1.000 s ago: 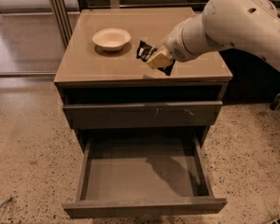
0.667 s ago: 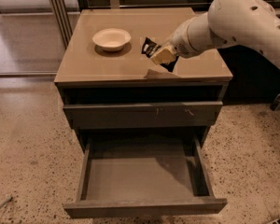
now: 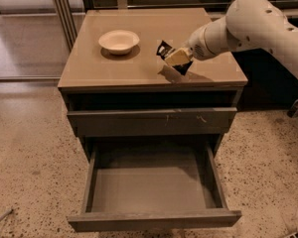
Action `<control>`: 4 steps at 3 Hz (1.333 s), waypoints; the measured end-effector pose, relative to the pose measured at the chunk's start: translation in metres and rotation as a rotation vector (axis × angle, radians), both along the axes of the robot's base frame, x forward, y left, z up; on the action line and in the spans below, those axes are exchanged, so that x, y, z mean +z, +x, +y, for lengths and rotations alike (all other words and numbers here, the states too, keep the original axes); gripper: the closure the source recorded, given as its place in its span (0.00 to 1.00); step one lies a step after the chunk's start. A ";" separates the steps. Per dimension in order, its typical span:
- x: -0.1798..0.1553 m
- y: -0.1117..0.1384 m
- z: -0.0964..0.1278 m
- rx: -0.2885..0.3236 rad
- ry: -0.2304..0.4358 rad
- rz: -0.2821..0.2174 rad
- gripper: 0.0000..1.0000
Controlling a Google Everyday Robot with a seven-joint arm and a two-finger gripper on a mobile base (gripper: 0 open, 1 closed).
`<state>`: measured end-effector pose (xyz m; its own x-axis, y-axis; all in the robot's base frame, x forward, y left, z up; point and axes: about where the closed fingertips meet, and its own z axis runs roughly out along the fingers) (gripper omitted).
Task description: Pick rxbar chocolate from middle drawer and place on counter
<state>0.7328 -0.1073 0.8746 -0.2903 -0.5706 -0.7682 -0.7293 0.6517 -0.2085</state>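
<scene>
My gripper (image 3: 175, 58) is over the right middle of the counter (image 3: 139, 68), shut on the rxbar chocolate (image 3: 164, 49). The bar is a small black wrapper with pale marks, tilted, its upper left end sticking out of the fingers and its lower end close to the counter top. Its shadow lies just below on the tan surface. The middle drawer (image 3: 154, 219) is pulled fully open below, a wide shallow grey box with nothing visible inside.
A white bowl (image 3: 119, 40) sits on the counter's left rear. The drawer front (image 3: 151, 121) above the open drawer is shut. Speckled floor surrounds the cabinet. A metal frame post (image 3: 64, 9) stands at the rear left. My white arm (image 3: 258, 24) reaches in from the right.
The gripper with the bar has moved slightly down and toward the back of the counter, away from the front edge. The drawer and bowl have not moved.
</scene>
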 end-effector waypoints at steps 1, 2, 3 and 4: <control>-0.015 0.016 0.003 0.034 0.035 0.068 1.00; -0.026 0.025 0.011 0.118 0.045 0.146 1.00; -0.023 0.016 0.011 0.150 0.036 0.180 0.82; -0.024 0.016 0.012 0.151 0.036 0.182 0.59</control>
<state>0.7490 -0.0958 0.8501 -0.3392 -0.5915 -0.7315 -0.8425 0.5369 -0.0434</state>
